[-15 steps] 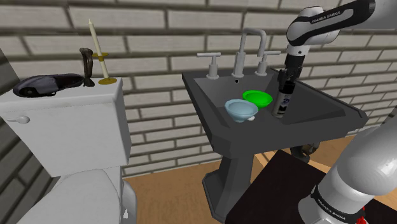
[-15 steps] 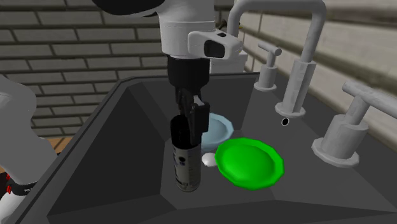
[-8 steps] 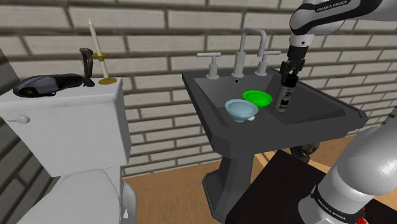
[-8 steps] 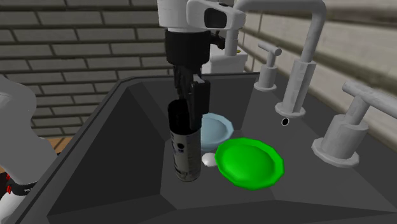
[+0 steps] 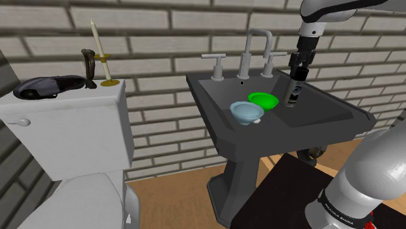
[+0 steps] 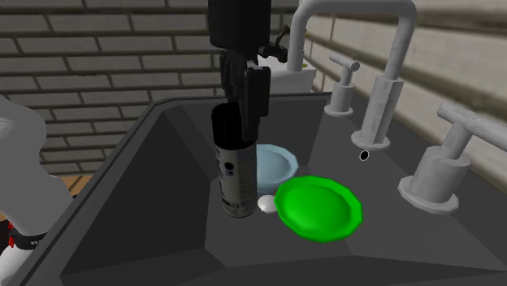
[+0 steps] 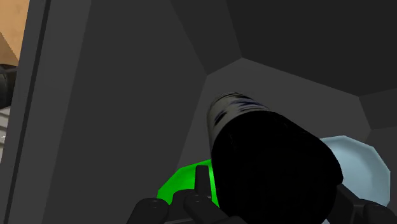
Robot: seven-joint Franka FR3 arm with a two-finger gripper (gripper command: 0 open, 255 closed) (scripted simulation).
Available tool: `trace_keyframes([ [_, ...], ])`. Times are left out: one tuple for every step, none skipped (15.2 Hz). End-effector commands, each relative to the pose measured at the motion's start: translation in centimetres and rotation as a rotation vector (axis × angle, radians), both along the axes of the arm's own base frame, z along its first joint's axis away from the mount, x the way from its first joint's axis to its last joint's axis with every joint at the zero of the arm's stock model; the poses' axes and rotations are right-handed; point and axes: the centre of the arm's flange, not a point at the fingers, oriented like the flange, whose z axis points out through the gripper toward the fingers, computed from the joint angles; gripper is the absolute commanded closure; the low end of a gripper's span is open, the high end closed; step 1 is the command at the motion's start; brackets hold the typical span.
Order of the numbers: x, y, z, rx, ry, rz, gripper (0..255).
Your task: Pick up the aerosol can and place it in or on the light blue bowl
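- While the black gripper [image 6: 244, 118] pinches its cap from above, the aerosol can [image 6: 234, 175] hangs upright directly beneath the hand, over the left part of the dark grey sink [image 6: 122, 187] as the second exterior view shows it
- Its cap is black, and the body below is pale grey with small black marks; the base appears clear of the basin floor
- Just behind the can and partly hidden by it, the light blue bowl [image 6: 279, 162] sits in the basin
- To the right of the can's base lies a small white object [image 6: 266, 204], beside the green bowl [image 6: 318, 208]
- Whether the two bowls touch cannot be told
- Further right stands the grey faucet [image 6: 382, 73] with its handles
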Motion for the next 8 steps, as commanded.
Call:
trace_keyframes([
  [0.0, 0.0, 1.1, 0.000, 0.000, 0.000, 255],
  [0.0, 0.0, 1.6, 0.000, 0.000, 0.000, 255],
  [0.0, 0.0, 2.1, 0.000, 0.000, 0.000, 255],
  [0.0, 0.0, 2.6, 0.000, 0.000, 0.000, 255],
  [0.0, 0.0, 3.2, 0.000, 0.000, 0.000, 255],
  [0.0, 0.0, 3.7, 0.000, 0.000, 0.000, 255],
  [0.0, 0.0, 4.2, 0.000, 0.000, 0.000, 255],
  [0.0, 0.0, 4.7, 0.000, 0.000, 0.000, 255],
])
